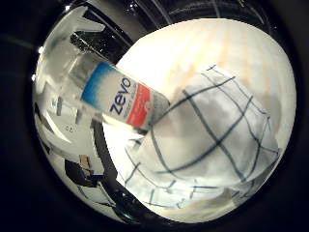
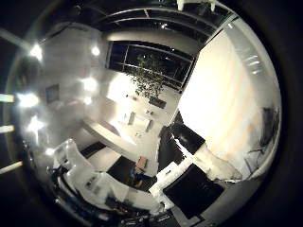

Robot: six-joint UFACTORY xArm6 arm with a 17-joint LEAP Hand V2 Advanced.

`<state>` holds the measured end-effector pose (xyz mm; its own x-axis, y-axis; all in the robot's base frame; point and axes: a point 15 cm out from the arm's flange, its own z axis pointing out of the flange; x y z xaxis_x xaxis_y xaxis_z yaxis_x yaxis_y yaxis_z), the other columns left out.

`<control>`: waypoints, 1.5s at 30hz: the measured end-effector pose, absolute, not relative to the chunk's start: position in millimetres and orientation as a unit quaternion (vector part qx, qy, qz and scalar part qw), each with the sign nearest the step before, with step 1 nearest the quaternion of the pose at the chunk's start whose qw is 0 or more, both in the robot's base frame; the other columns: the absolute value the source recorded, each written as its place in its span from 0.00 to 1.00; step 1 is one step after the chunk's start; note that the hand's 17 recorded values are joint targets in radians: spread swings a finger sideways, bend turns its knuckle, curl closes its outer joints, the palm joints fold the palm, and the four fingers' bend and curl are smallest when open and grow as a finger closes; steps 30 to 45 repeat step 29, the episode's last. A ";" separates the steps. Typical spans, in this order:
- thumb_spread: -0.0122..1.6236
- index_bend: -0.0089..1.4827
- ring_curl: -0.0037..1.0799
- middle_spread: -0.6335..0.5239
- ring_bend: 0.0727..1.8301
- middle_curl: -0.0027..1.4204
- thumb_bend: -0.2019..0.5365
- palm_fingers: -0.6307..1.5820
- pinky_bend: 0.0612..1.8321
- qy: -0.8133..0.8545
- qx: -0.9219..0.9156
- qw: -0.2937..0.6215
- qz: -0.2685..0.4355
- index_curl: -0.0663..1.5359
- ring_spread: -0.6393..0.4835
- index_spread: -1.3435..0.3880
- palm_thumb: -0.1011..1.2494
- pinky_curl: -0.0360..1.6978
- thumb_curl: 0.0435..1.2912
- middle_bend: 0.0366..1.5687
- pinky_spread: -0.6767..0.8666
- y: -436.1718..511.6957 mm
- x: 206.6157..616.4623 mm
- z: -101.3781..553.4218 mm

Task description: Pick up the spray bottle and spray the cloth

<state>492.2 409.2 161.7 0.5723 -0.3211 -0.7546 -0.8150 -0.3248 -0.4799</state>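
In the right little finger side palm view a clear spray bottle [image 1: 116,95] with a blue, white and red label stands close to the palm, on the table. Just beyond it a white cloth [image 1: 208,140] with dark grid lines lies crumpled on a pale round table [image 1: 208,48]. The bottle's labelled end points towards the cloth. In the right thumb side palm view white parts of my hand [image 2: 99,178] curl in at the edge; the bottle does not show there.
The right thumb side palm view looks out into a room with ceiling lights [image 2: 38,99], a plant [image 2: 147,71] by a dark window and a white wall [image 2: 222,95]. Dark furniture [image 2: 189,142] stands below the wall.
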 end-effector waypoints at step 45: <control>0.67 0.12 0.24 0.61 0.14 0.25 0.24 0.40 0.11 0.393 -0.800 0.401 0.211 0.24 0.72 0.62 0.60 0.20 0.33 0.11 0.71 272.8 438.1 220.7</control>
